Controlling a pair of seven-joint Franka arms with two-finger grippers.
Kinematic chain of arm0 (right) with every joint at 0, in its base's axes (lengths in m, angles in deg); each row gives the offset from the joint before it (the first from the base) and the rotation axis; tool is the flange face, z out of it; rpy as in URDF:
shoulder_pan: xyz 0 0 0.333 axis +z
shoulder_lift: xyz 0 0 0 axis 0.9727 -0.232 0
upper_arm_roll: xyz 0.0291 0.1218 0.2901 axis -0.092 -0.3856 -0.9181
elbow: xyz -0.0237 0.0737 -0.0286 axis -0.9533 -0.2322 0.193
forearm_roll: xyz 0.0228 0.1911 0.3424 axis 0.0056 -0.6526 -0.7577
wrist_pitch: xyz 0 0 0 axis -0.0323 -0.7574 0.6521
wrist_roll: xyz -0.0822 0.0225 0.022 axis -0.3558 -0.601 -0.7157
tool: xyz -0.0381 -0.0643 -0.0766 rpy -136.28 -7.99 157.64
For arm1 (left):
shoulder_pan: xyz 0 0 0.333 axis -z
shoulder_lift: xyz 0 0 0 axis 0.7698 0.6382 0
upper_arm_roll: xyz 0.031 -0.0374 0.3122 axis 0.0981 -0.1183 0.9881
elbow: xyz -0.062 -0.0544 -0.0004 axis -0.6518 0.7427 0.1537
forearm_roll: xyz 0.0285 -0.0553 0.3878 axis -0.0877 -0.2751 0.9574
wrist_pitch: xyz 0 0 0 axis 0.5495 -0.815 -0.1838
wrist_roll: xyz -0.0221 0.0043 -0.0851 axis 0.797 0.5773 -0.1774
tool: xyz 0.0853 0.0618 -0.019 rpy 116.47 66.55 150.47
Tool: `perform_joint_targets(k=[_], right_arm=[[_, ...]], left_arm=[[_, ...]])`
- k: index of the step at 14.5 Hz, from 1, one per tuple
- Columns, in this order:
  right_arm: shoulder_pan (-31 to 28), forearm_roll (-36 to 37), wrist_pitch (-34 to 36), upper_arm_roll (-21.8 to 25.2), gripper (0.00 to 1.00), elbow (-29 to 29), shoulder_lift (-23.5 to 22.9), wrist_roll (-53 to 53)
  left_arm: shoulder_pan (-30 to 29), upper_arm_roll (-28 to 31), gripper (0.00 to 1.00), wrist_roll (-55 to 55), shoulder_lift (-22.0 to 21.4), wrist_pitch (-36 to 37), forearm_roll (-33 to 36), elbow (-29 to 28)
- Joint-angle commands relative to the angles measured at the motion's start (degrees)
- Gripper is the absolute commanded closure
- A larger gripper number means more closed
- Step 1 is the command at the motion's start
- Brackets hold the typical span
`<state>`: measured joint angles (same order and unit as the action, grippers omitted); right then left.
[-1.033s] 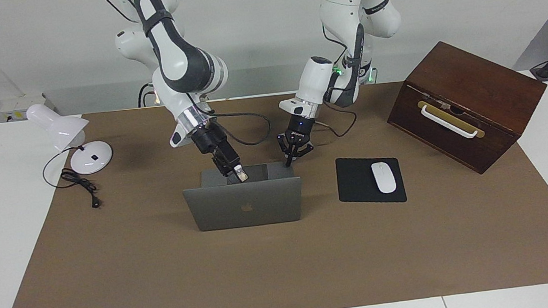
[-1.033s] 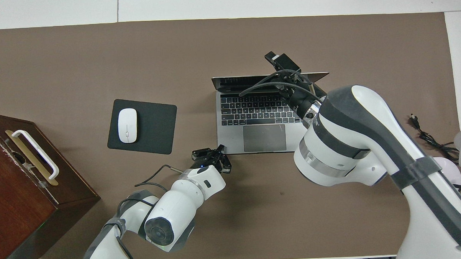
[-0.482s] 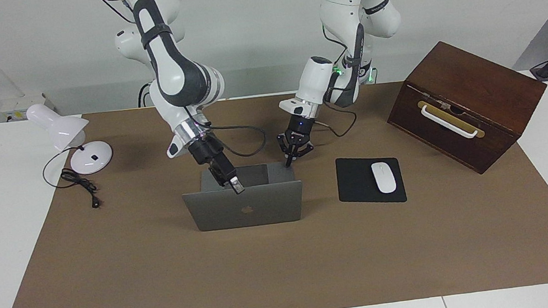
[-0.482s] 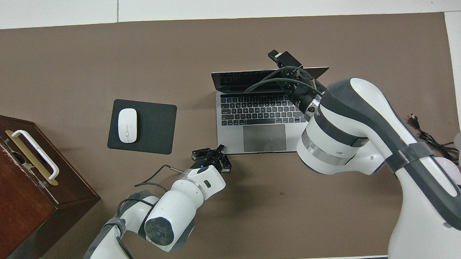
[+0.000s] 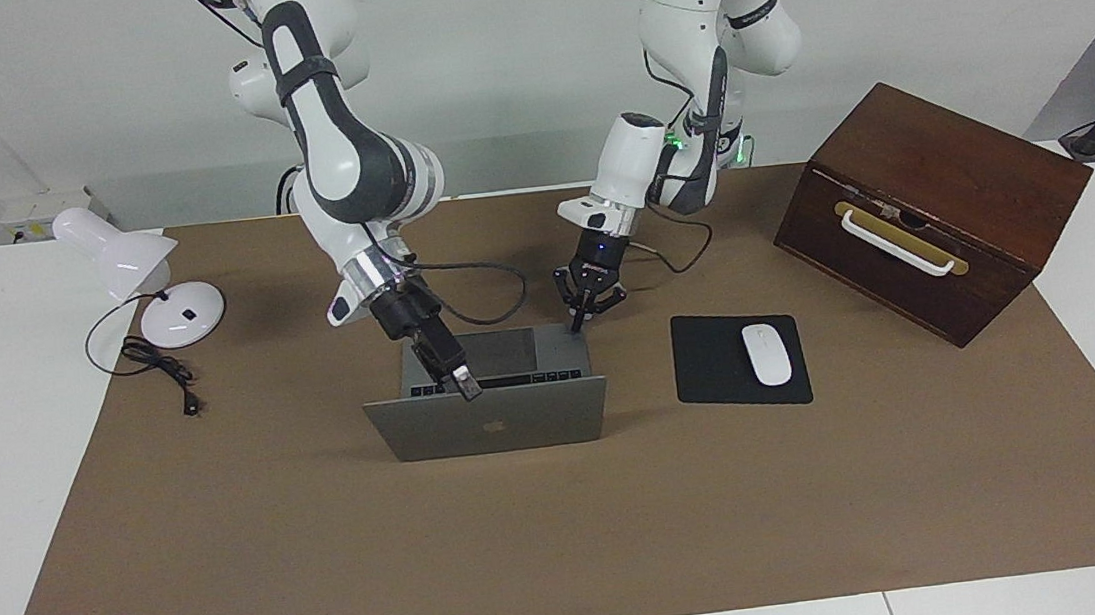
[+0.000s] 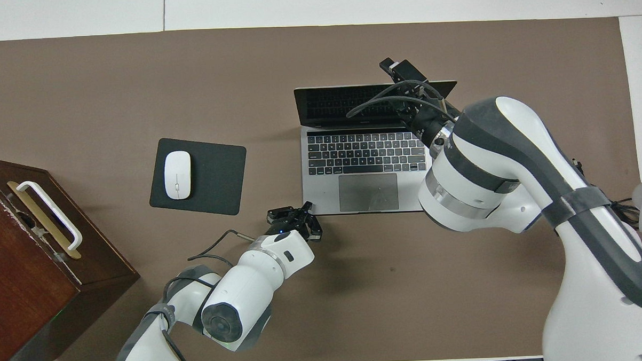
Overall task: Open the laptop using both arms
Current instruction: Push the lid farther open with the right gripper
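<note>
I see the laptop [image 5: 487, 420] open mid-table on the brown mat [image 5: 569, 526], lid tilted back, its logo side toward the camera. My right gripper [image 5: 463, 384] sits at the lid's top edge. My left gripper [image 5: 577, 325] touches the deck's corner nearest the robots, toward the left arm's end. Beside the laptop on that side lies a mouse [image 5: 767, 354] on its black pad [image 5: 714, 362].

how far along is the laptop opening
Mostly done: the laptop is open, its keyboard and trackpad exposed and its lid standing raised. In hand: the right pincer is at the lid's top edge, while the left pincer is at the base corner toward the mouse pad. Left: perhaps a little more tilt, then both arms withdrawing.
</note>
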<state>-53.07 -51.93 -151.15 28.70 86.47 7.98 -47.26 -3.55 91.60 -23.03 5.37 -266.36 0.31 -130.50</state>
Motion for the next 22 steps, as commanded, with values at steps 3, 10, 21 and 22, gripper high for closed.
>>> perform_joint_targets(k=[3,10,21,22], right_arm=[[-1.0,1.9,0.7,-0.3,0.00,-1.4,-0.9,-1.4],[1.9,4.5,-4.1,-0.8,0.00,-0.8,1.7,-0.4],[2.6,12.1,-4.1,-1.0,0.00,13.2,8.8,-0.6],[2.6,12.2,-4.2,-1.0,0.00,14.4,9.7,-0.7]], left_arm=[[0.3,0.3,1.00,0.4,2.5,-0.9,-1.5,1.2],[0.2,0.3,1.00,0.4,2.5,-0.9,-1.6,1.2],[0.2,0.3,1.00,0.4,2.5,-0.9,-1.6,1.2],[0.2,0.3,1.00,0.4,2.5,-0.9,-1.6,1.0]])
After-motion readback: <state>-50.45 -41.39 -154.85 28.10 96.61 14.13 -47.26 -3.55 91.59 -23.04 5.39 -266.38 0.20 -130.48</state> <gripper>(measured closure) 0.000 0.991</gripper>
